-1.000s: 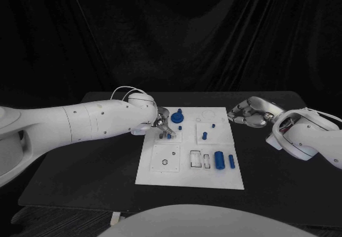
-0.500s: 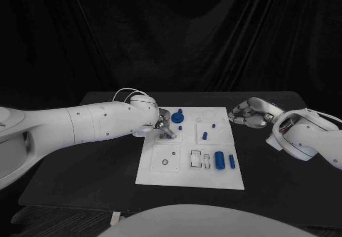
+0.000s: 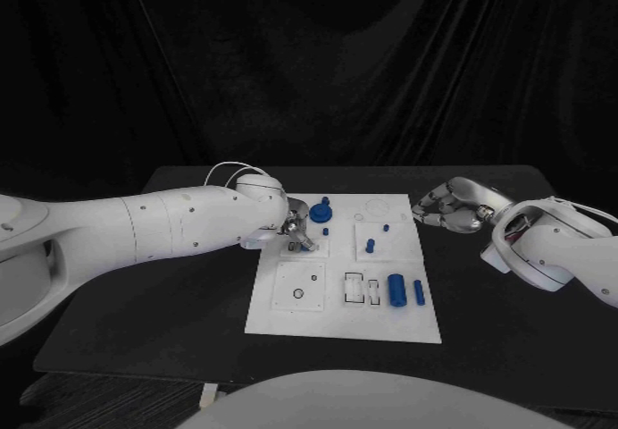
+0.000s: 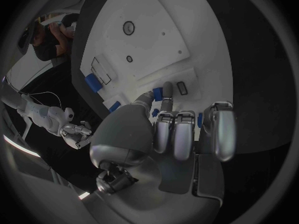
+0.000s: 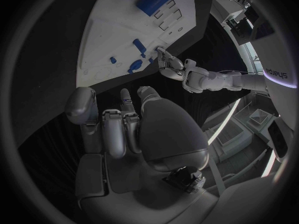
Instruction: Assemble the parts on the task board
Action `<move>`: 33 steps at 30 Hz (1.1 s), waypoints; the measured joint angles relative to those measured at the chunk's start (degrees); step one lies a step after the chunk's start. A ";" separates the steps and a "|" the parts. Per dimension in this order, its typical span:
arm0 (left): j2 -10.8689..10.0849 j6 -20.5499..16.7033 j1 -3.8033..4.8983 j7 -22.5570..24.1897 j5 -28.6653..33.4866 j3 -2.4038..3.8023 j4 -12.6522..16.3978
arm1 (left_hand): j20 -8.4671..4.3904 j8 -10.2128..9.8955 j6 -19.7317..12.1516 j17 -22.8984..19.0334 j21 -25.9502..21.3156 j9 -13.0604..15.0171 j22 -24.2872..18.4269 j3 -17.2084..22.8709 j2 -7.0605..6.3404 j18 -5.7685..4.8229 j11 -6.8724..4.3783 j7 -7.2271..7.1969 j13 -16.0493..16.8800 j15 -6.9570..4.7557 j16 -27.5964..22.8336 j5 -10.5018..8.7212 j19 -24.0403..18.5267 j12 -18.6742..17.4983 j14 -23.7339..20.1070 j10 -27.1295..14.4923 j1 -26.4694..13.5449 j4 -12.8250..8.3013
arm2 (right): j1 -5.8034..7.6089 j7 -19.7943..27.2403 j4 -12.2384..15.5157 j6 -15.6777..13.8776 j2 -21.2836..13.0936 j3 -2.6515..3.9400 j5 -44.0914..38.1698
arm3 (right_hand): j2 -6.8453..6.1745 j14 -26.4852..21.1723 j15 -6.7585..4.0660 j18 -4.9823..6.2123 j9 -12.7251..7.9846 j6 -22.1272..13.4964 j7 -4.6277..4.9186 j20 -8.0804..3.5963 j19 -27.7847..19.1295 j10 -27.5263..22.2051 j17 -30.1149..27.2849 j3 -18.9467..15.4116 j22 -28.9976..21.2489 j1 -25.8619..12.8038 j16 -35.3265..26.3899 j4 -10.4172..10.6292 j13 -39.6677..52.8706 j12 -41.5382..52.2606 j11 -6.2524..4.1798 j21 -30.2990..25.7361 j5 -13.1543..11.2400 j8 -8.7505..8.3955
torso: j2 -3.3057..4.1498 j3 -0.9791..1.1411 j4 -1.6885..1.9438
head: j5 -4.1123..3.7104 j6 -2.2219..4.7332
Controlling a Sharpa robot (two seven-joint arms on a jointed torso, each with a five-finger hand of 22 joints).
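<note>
Left hand [image 3: 295, 231]: pinches small blue part [image 4: 158, 92] at task board [image 3: 338, 313], ten o'clock corner. Advice: keep part upright, press gently into its hole. Right hand [image 3: 446, 204]: curled, empty, beside board's two o'clock corner.

The head camera looked down from above the near edge of the desk [image 3: 154, 304], taking in the whole task board [image 3: 346, 268] from some way off. Each wrist camera sat close behind its own hand, facing along the fingers toward the board. All three views shared the board's near part.
</note>
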 measured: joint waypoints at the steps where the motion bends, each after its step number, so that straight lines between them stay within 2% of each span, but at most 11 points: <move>1: 0.03 -0.08 0.00 0.02 0.00 0.01 0.01 | 0.00 0.00 0.09 0.00 0.00 0.12 0.00 0.43 -0.15 0.00 0.00 0.10 0.00 0.00 0.00 0.45 0.00 0.00 0.00 0.00 0.14 -0.19 | -0.01 -0.01 0.00 0.02 0.01 0.00 0.00 | 0.00 0.00 0.00 0.00 0.00 0.00 0.00 0.00 0.00 0.00 0.00 0.00 0.00 0.00 0.00 0.00 0.00 0.00 0.00 0.00 0.00 0.00 | 0.00 0.00 -0.01 | 0.01 0.00; 6: 0.09 -0.37 -0.06 0.09 0.02 0.01 0.04 | 0.00 0.00 0.41 0.00 0.00 0.74 0.00 3.55 -0.28 0.00 -0.40 0.02 0.00 -0.22 0.00 2.67 0.00 0.00 0.22 0.02 0.27 -0.88 | -0.06 -0.04 -0.04 0.11 0.03 0.00 0.00 | 0.22 0.00 0.00 0.00 0.00 0.00 0.00 0.00 0.00 0.00 0.00 0.16 0.00 0.22 0.00 -0.16 0.00 0.00 0.00 -0.32 0.00 0.00 | 0.01 0.00 0.00 | -0.05 0.00; 10: 0.04 -0.63 -0.11 0.19 0.03 -0.01 0.08 | 0.00 0.00 0.50 0.00 0.00 1.21 0.00 5.55 -0.83 0.00 -0.40 0.11 0.00 -0.22 0.00 3.33 0.00 0.00 0.22 0.03 -0.28 -0.94 | -0.09 -0.08 -0.07 0.20 0.05 0.00 0.00 | 0.01 0.00 0.00 0.00 0.00 0.00 0.00 0.00 0.00 0.00 0.00 0.49 -0.01 0.47 0.00 -0.17 0.00 0.00 0.00 -0.33 0.24 0.00 | 0.01 0.01 0.00 | -0.08 0.00; 15: -0.10 -0.94 -0.13 0.42 0.04 -0.03 0.13 | 0.00 -0.29 0.59 -0.01 -0.23 2.00 0.00 9.67 -2.05 -0.01 -0.39 0.22 0.00 -0.22 0.00 4.50 0.00 0.00 0.21 0.04 -1.50 -1.16 | -0.12 -0.16 -0.13 0.31 0.07 0.00 0.00 | 0.24 0.00 0.00 0.00 0.00 0.00 0.00 0.00 0.00 0.00 0.00 0.64 -0.01 0.70 0.00 -0.33 0.03 0.01 0.00 -0.33 0.23 0.00 | 0.01 0.01 0.01 | -0.10 0.00; 18: -0.23 -1.08 -0.16 0.64 0.04 -0.04 0.18 | 0.00 -0.43 0.54 -0.01 -0.42 2.50 -0.01 10.98 -2.55 0.00 -0.39 0.27 0.00 -0.22 0.00 4.77 0.00 0.00 0.21 0.04 -2.01 -0.57 | -0.15 -0.25 -0.17 0.41 0.10 0.00 0.00 | 0.24 0.00 0.00 0.00 0.00 0.00 0.00 0.00 0.00 0.00 0.00 0.79 -0.01 0.70 0.00 -0.48 0.04 0.01 0.00 -0.33 0.23 0.00 | 0.00 0.01 0.00 | -0.03 0.00; 21: -0.40 -1.28 -0.16 0.97 0.05 -0.04 0.34 | -0.21 -0.51 0.14 -0.01 -0.64 2.89 -0.01 12.40 -2.68 -0.01 -0.39 0.40 0.00 -0.22 0.00 4.86 -0.21 -0.05 0.21 0.03 -2.48 -0.88 | -0.16 -0.35 -0.20 0.54 0.14 0.00 0.00 | 0.01 0.00 0.00 0.00 0.00 0.00 0.00 0.00 0.00 0.00 0.00 0.95 -0.01 0.93 0.00 -0.32 0.04 0.01 0.00 -0.56 0.23 0.00 | 0.00 0.01 0.00 | 0.04 0.00; 24: -0.69 -1.75 -0.16 1.39 0.17 -0.01 0.64 | -0.20 -0.68 -0.26 -0.01 -0.71 3.53 -0.01 15.92 -3.21 0.02 -0.39 0.42 0.00 -0.21 0.00 4.98 -0.24 -0.47 0.21 0.03 -3.13 -3.10 | -0.18 -0.44 -0.24 0.67 0.17 0.00 0.00 | 0.17 0.00 0.00 -0.01 0.00 0.00 0.00 0.00 0.00 0.00 0.00 1.19 -0.01 1.09 -0.22 -0.56 0.08 0.01 0.00 -0.56 0.23 0.00 | -0.01 0.02 0.00 | 0.06 0.00; 26: -0.88 -2.07 -0.16 1.60 0.50 -0.03 0.76 | -0.01 -0.74 -0.35 -0.01 -1.31 3.75 -0.01 17.08 -3.38 0.89 -0.39 0.50 0.00 -0.22 0.00 4.71 -0.43 -0.70 0.21 0.03 -3.29 -3.36 | -0.19 -0.51 -0.28 0.74 0.18 0.00 0.00 | 0.25 0.00 0.00 0.00 0.00 0.00 0.00 0.00 0.00 0.00 0.00 1.19 -0.02 1.17 -0.22 -0.56 0.09 0.02 0.00 -0.56 0.23 0.00 | -0.01 0.02 0.00 | 0.03 0.00; 29: -1.37 -2.61 -0.16 1.86 1.47 -0.06 1.13 | -0.01 -0.50 -0.46 -0.01 -1.31 4.27 -0.01 17.58 -3.61 0.93 -0.39 0.61 0.00 -0.21 0.00 4.70 -0.43 -1.09 0.21 0.03 -3.52 -3.02 | -0.20 -0.61 -0.33 0.86 0.20 0.00 0.00 | 0.32 0.00 0.00 0.00 0.00 0.00 0.00 0.00 0.00 0.00 0.00 1.19 -0.02 1.25 -0.22 -0.56 0.16 0.07 0.00 -0.78 0.23 0.00 | -0.01 0.03 0.01 | -0.07 0.00; 30: -1.63 -2.82 -0.16 1.94 1.96 -0.06 1.35 | -0.01 -0.28 -0.47 -0.01 -1.31 4.50 -0.01 18.68 -3.86 0.93 -0.39 0.62 0.00 -0.22 0.00 4.64 -0.43 -1.10 0.21 0.03 -3.78 -3.77 | -0.20 -0.66 -0.34 0.90 0.20 0.00 0.00 | 0.38 0.00 0.00 -0.01 0.00 0.00 0.00 0.00 0.00 0.00 0.00 1.19 -0.02 1.31 -0.22 -0.56 0.17 0.08 0.00 -0.78 0.23 0.00 | -0.01 0.03 0.01 | -0.12 0.00; 33: -2.27 -3.20 -0.08 2.06 3.05 -0.07 1.91 | -0.01 0.05 -0.51 -0.02 -1.31 5.01 -0.01 18.71 -3.91 0.93 -0.39 0.66 0.00 -0.21 0.00 4.63 -0.43 -1.10 0.21 0.03 -3.83 -3.74 | -0.21 -0.77 -0.39 1.01 0.21 0.00 0.00 | 0.38 0.00 0.00 0.00 0.00 0.00 0.00 0.00 0.00 0.00 0.00 1.19 -0.02 1.31 -0.22 -0.56 0.15 0.08 0.00 -0.78 0.23 0.00 | -0.01 0.03 0.02 | -0.20 0.00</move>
